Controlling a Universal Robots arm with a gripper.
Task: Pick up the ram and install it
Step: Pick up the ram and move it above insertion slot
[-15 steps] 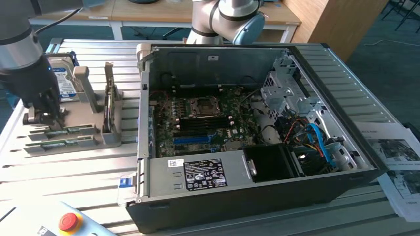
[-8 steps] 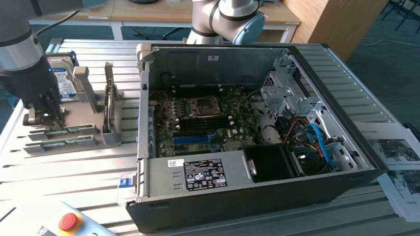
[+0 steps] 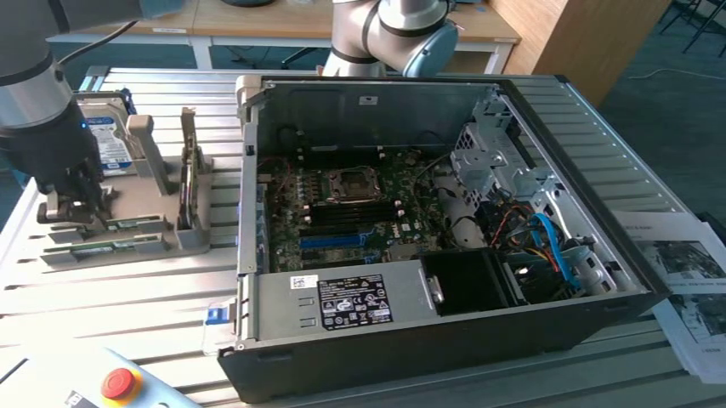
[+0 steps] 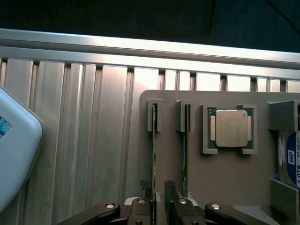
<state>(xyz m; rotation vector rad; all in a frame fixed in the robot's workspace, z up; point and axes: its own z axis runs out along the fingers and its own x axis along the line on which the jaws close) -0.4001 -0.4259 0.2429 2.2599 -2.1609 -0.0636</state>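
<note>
Two green sticks stand on edge in slots of a grey holder (image 4: pixel 225 187). The ram (image 4: pixel 153 159) is the one farther from the silver processor chip (image 4: pixel 231 128); the look-alike stick (image 4: pixel 185 150) stands between them. My gripper (image 4: pixel 158 201) is open and low over the ram's end. One finger (image 4: pixel 144 202) is on each side of the board, and a gap shows on the chip side. In the exterior view the gripper (image 3: pixel 70 217) hangs over the holder's (image 3: pixel 125 253) end at that view's left, beside the open computer case (image 3: pixel 454 212).
A hard drive (image 3: pixel 108 140) stands upright in the holder behind the gripper. The motherboard (image 3: pixel 340 212) lies open inside the case. A white pendant with a red stop button (image 3: pixel 119 382) lies near the table's front edge. Papers (image 3: pixel 692 289) lie at the exterior view's right.
</note>
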